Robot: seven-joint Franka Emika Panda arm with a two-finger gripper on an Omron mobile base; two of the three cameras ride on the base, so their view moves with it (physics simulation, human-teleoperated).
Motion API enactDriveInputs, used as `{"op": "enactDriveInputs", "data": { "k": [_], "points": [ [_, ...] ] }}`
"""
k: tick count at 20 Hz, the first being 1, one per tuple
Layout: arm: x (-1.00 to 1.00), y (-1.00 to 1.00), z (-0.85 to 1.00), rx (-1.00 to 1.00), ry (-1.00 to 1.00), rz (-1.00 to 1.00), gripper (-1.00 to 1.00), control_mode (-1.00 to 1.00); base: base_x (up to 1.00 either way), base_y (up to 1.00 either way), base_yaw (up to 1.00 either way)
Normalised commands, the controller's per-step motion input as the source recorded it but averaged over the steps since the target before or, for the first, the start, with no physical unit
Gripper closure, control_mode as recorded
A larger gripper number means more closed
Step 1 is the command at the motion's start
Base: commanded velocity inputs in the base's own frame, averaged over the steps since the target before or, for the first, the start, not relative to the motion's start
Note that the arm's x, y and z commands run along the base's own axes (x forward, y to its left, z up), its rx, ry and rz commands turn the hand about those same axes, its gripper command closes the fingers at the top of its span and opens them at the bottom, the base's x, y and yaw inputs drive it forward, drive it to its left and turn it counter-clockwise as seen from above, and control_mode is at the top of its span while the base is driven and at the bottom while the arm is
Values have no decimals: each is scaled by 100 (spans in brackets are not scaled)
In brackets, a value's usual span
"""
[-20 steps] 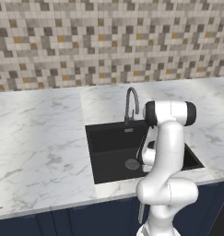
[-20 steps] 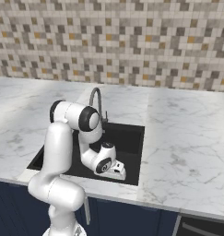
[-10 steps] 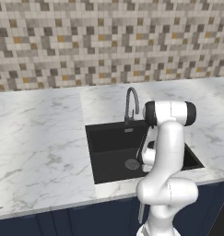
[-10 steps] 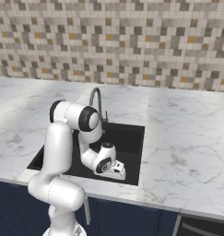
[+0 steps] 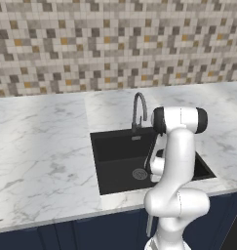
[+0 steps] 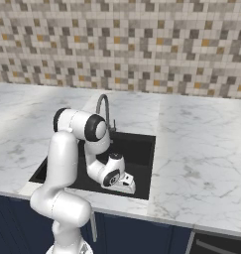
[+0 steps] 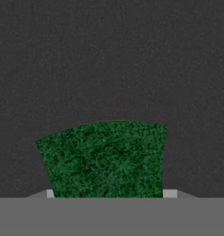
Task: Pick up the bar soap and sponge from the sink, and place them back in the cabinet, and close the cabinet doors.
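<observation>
The sponge [image 7: 104, 159], a dark green speckled block, is clamped between the gripper's fingers, low in the matte-black sink [image 5: 117, 151], near its front right corner.

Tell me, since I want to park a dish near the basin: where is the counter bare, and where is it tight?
Bare marble counter runs left of the sink, and more lies to its right, up to the tiled wall. Behind the basin the faucet takes the strip. Inside, it is crowded: the arm fills the right half, with the gripper at the sponge.

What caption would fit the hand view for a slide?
Hand camera, close above the black sink floor: gripper closed around the green sponge.
</observation>
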Motion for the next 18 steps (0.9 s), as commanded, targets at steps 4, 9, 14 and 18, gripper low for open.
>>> {"op": "enactDriveInputs", "data": {
  "k": [4,9,14,18],
  "points": [
    [4,0,9,0,0,0,100,-100,0,0,0],
    [3,0,26,0,0,0,100,-100,0,0,0],
    [3,0,33,0,0,0,100,-100,0,0,0],
    [0,0,34,0,0,0,100,-100,0,0,0]
  ]
}}
